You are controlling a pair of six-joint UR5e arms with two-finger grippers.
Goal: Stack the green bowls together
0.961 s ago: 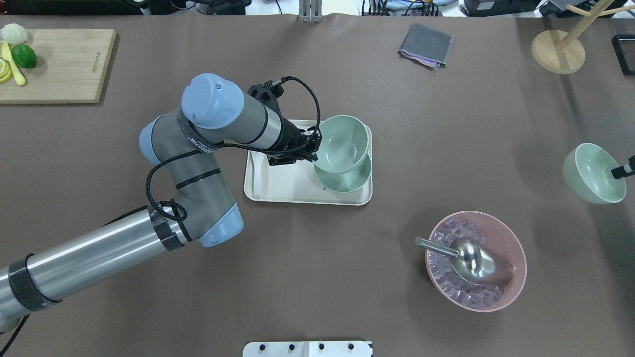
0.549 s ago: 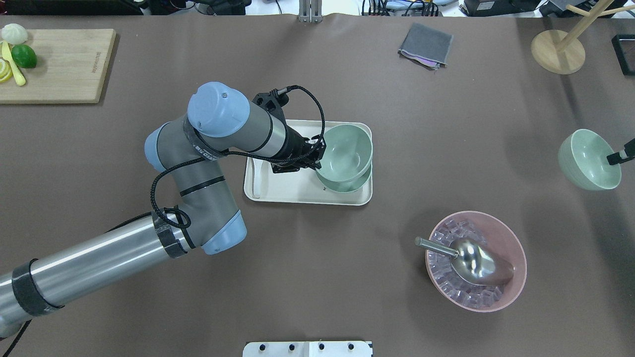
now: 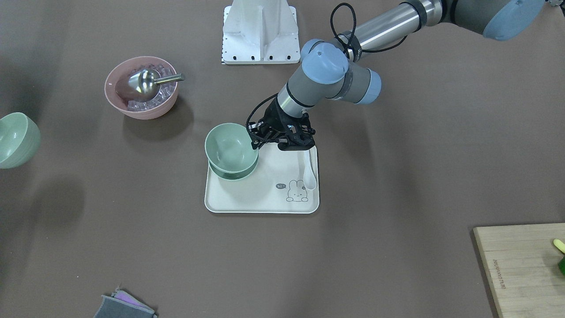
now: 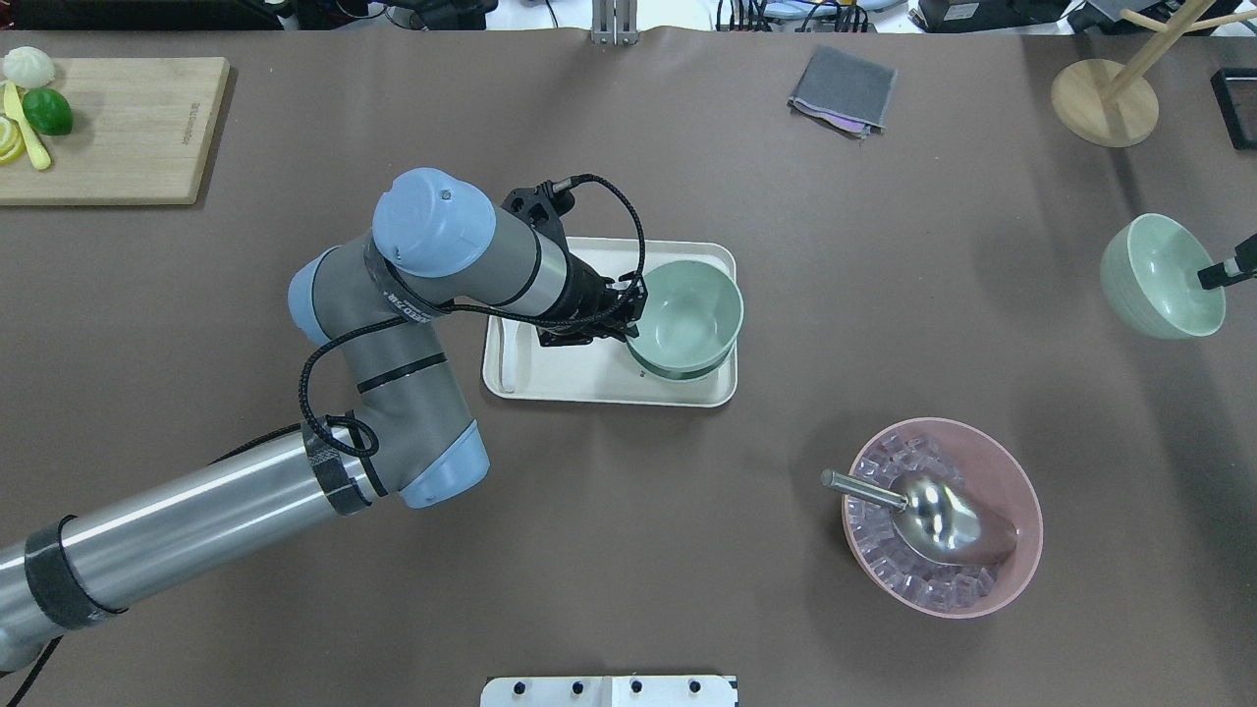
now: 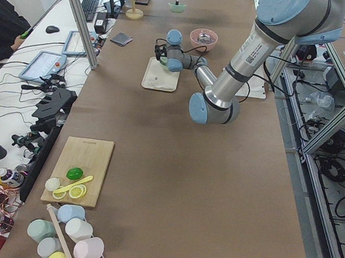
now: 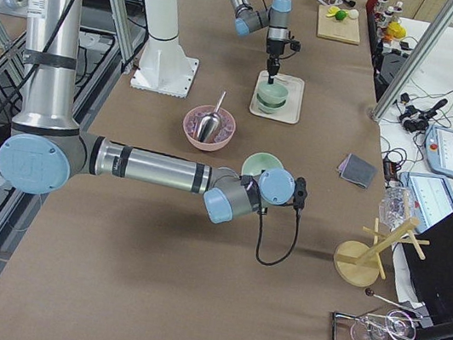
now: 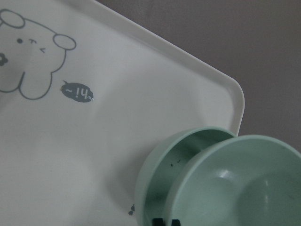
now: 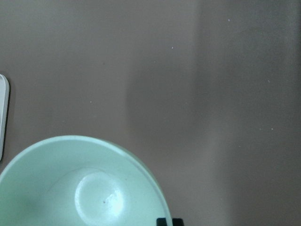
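My left pincer is just starting to open at the rim of the top green bowl. Just below it, the bottom green bowl sits on the white tray. The top bowl is not straight over the bottom one. I cannot tell if the two touch. A white spoon lies on the tray, on the arm's side of the pincer. My right pincer pinches the rim of the third green bowl. That bowl is tipped, up off the table, and far from the tray.
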